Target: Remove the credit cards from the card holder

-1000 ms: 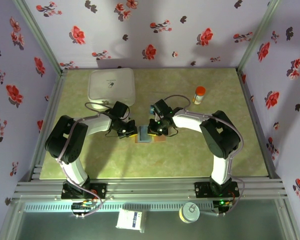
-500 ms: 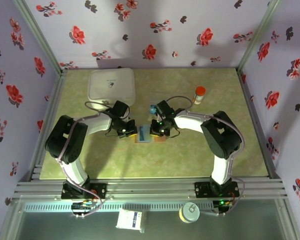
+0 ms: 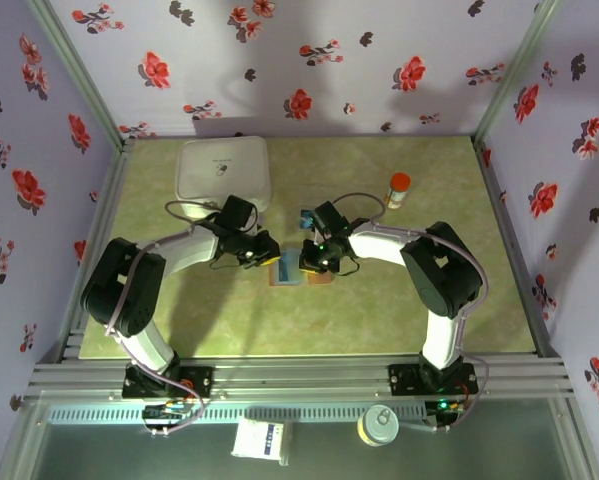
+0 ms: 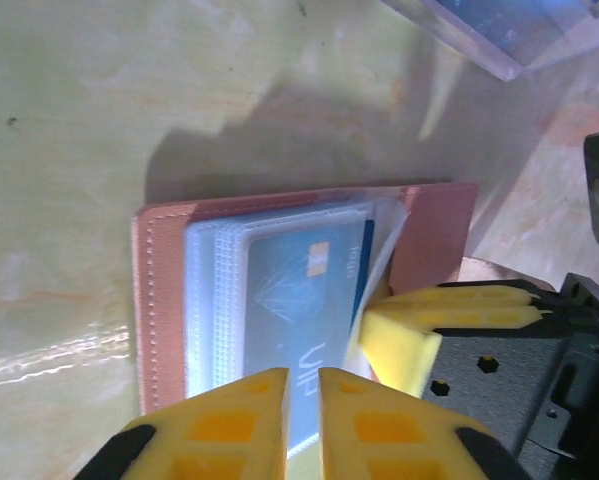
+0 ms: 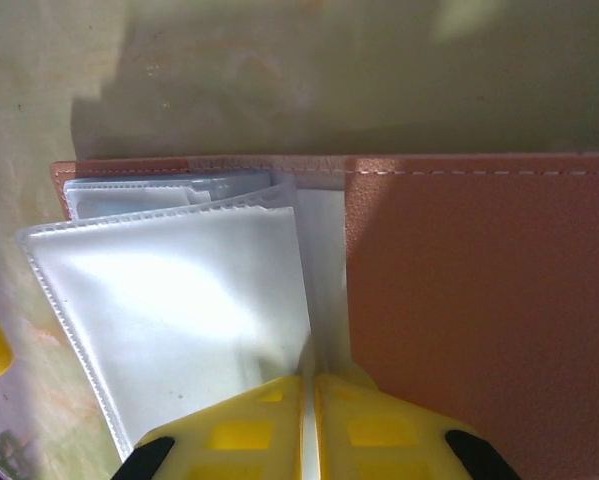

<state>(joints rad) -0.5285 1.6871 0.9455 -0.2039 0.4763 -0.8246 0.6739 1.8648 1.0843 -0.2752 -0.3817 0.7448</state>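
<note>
Lower end of blue credit card (image 4: 289,300) hidden behind left gripper (image 4: 302,385); clear tray (image 4: 499,30) cut by top edge; card holder (image 5: 479,300) runs off right edge in right wrist view.

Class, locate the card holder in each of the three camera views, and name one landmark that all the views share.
Top external: card holder in the middle of the table.
Left wrist: card holder central, lying open, tan edge at left.
Right wrist: card holder, its tan flap across the right half.
Shared landmark: the pale green table surface around it.

Card holder (image 4: 434,235) tan leather, matt, stitched; sleeves (image 5: 179,320) clear plastic, glossy, ribbed edges; table (image 4: 129,100) smooth, slight sheen.
</note>
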